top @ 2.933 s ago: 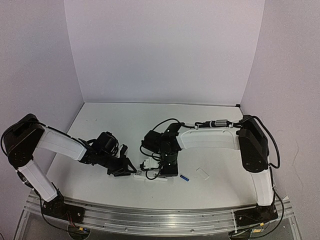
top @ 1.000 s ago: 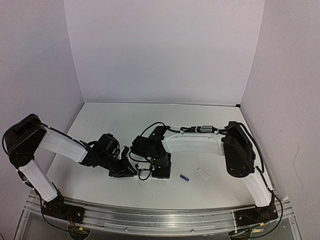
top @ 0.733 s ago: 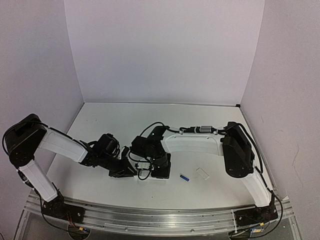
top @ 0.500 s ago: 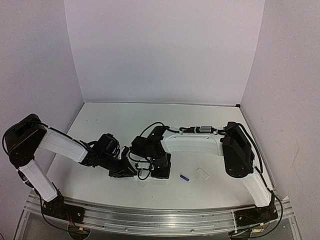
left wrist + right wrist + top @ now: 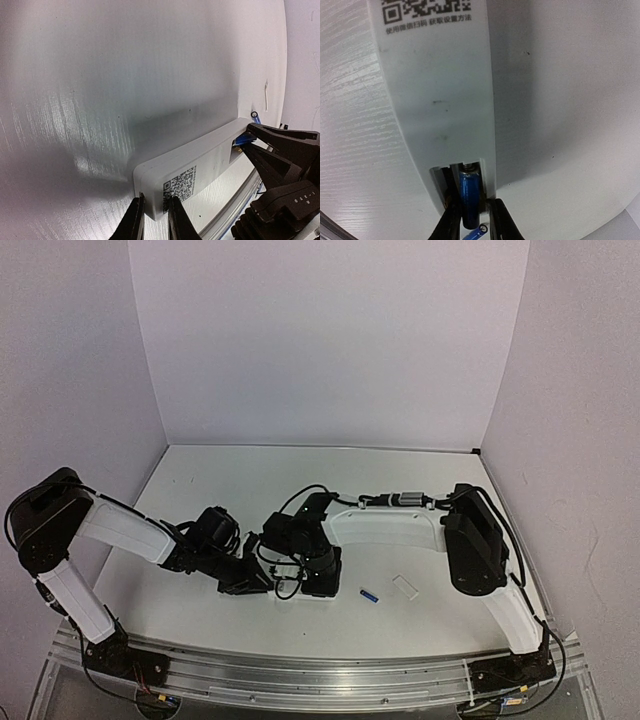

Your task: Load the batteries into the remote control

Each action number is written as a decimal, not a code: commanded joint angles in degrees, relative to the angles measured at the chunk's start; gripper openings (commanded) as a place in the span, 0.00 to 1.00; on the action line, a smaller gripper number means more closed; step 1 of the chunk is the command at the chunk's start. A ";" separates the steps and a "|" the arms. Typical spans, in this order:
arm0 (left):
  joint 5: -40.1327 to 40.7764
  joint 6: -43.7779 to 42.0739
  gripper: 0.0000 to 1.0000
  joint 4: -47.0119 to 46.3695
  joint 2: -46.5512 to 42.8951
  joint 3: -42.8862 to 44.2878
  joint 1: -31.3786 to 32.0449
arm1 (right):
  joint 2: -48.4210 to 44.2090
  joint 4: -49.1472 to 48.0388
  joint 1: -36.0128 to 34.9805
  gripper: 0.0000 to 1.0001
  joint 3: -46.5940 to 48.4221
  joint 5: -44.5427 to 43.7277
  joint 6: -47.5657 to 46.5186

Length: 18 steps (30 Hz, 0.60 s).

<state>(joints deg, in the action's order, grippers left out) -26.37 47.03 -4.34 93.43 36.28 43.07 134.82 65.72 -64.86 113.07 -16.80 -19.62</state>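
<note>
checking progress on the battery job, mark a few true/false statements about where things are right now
1. The remote control lies QR-code side up. True.
2. The left jaws hold a battery. False: they are shut on the remote's end.
3. A blue battery sits in the remote's open compartment. True.
4. No battery lies outside the remote. False: a loose battery lies on the table, beside the white cover.

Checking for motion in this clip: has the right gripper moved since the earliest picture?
Yes. The right gripper has shifted left, ending farther from the loose battery, which lies where it was.
</note>
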 commanded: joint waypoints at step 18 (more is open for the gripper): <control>3.56 0.90 0.16 2.74 1.83 1.33 1.05 | -5.06 -1.31 0.07 0.31 -2.09 4.22 -1.43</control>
<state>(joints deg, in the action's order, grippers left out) -25.17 47.04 -4.12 93.62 36.75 43.13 134.31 63.14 -64.61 111.43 -15.20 -20.41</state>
